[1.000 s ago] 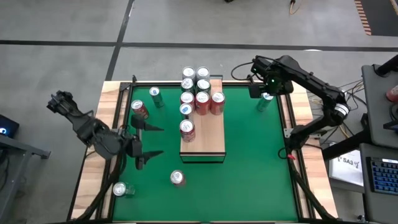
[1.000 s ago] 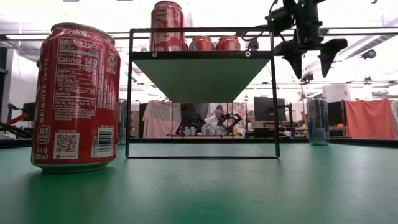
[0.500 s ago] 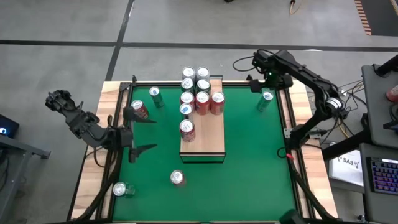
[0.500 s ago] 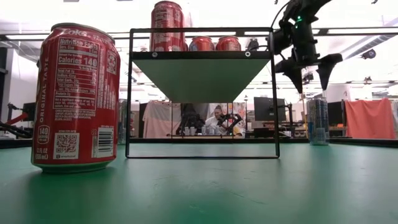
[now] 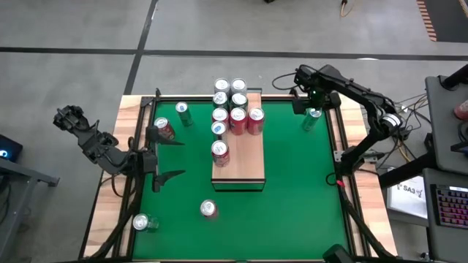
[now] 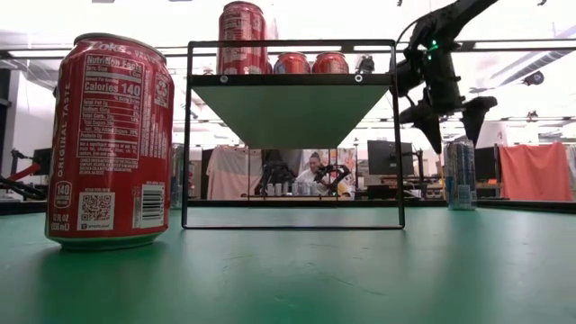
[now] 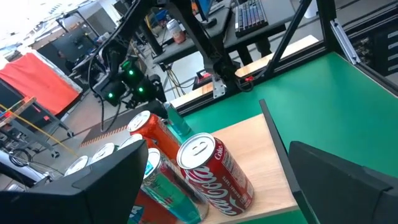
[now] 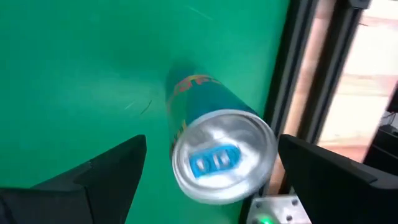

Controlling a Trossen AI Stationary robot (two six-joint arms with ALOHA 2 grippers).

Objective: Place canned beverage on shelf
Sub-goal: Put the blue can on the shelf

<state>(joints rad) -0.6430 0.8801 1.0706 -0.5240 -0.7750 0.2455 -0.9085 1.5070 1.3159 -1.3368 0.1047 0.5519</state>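
Note:
A teal can (image 8: pixel 214 146) with a silver top stands upright on the green mat near the table's far right corner (image 5: pixel 313 117). My right gripper (image 8: pixel 211 142) hangs open right above it, fingers pointing down, one to each side of the top, clear of it (image 6: pixel 450 135). The shelf (image 5: pixel 245 164), a pale wooden board on a low dark frame (image 6: pixel 292 79), stands at mid-table with several cans (image 5: pixel 232 109) at its far end. My left gripper (image 5: pixel 178 158) is open over the mat left of the shelf, pointing at it, a red can (image 7: pixel 214 171) in front of it.
Loose cans stand on the mat: a red one (image 5: pixel 164 129) and a teal one (image 5: pixel 183 113) at the far left, a red one (image 5: pixel 209 209) near the front, a silver one (image 5: pixel 142 223) at the near left corner. The wooden rim (image 5: pixel 349 139) runs close beside the teal can.
My right gripper has come down toward the teal can at the far right, staying open and pointing down. My left gripper has drawn back a little toward the table's left edge, still open. No can has moved.

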